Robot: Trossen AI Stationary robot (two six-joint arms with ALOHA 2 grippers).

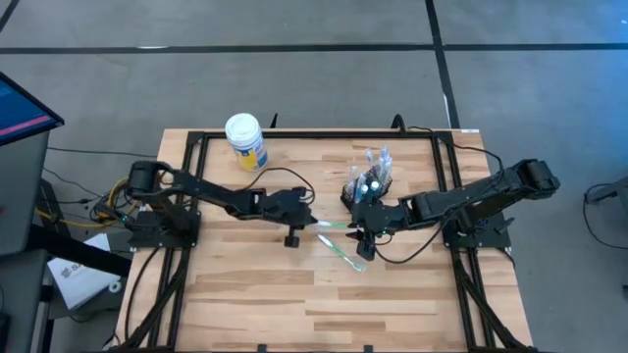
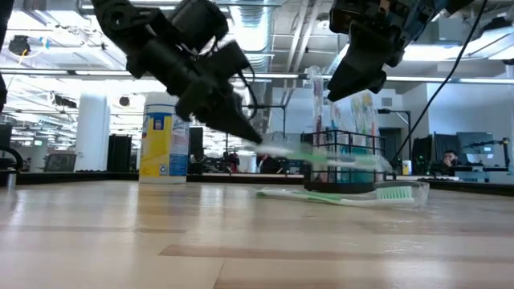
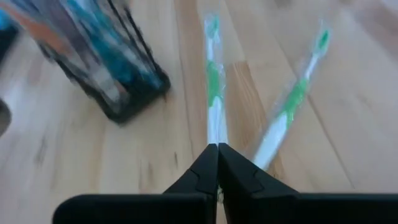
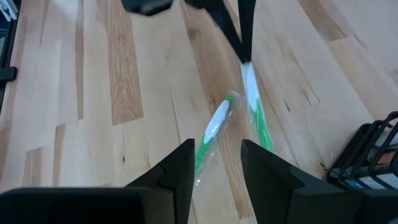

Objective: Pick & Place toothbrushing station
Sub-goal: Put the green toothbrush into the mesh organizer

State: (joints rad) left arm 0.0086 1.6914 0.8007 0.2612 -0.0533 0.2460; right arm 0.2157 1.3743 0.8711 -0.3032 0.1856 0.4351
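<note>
A green-and-white toothbrush (image 3: 213,81) in a clear wrapper hangs above the table, with my left gripper (image 3: 217,149) shut on it. A second wrapped green-and-white toothbrush (image 1: 343,253) lies flat on the wooden table just near of it. The black wire-mesh holder (image 1: 370,182) stands at the far right of centre with several brushes upright inside. My right gripper (image 4: 216,163) hovers open above the lying toothbrush (image 4: 212,132), touching nothing. My left gripper pinches the white handle end (image 3: 216,134) of the toothbrush between its two fingertips. The fingers slant down from the table's left and lie along the brush. The brush (image 2: 321,154) is lifted clear of the table, roughly level, its head end pointing toward the holder.
A white-lidded yellow-and-blue jar (image 1: 245,141) stands at the far left of centre. Black frame rails (image 1: 186,186) run along both sides of the table. Bare wood (image 1: 324,304) stretches across the near half.
</note>
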